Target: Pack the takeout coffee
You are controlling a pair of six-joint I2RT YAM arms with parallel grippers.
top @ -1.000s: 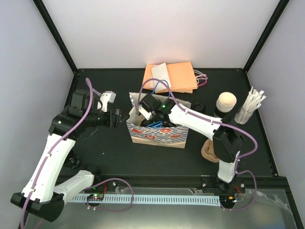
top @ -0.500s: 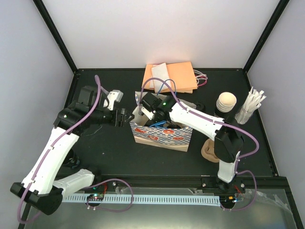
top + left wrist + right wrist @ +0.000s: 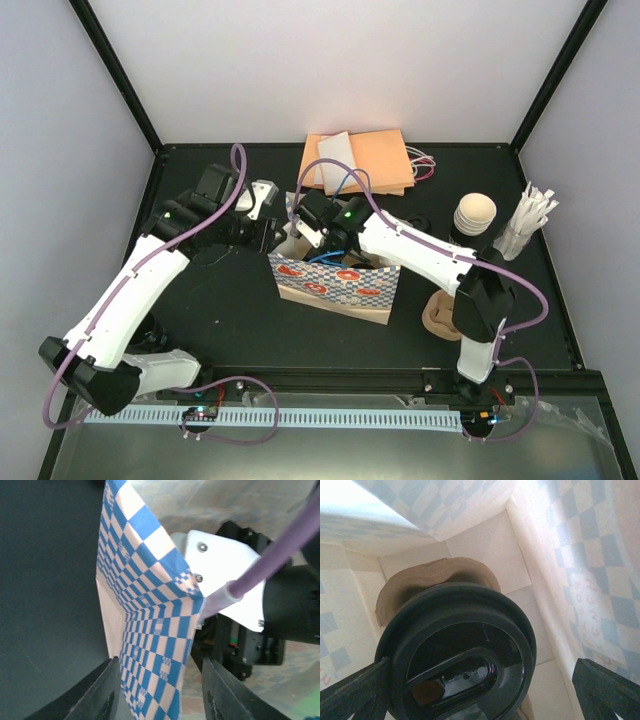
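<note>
The takeout coffee (image 3: 460, 650) stands inside the blue-checked paper bag (image 3: 335, 285); I see only its round black lid from above, with a tan-brown surface behind it. My right gripper (image 3: 477, 687) reaches down into the bag (image 3: 570, 580) and is open, its fingers (image 3: 605, 685) wide on either side of the lid. In the top view the right gripper (image 3: 322, 243) is sunk in the bag's mouth and hides the cup. My left gripper (image 3: 270, 233) is at the bag's left rim. It is open, (image 3: 160, 692), with the bag's checked wall (image 3: 150, 630) between its fingers (image 3: 102, 692).
Flat orange paper bags (image 3: 362, 160) lie at the back. A tall stack of cream cups (image 3: 473, 217), a holder of white sticks (image 3: 528, 222) and a brown pulp carrier (image 3: 438, 316) stand at the right. The black frame edges the table.
My left arm has swung right and back, bringing its gripper from beside the bag onto the bag's left rim. The bag has shifted and turned slightly. The right gripper stays inside the bag.
</note>
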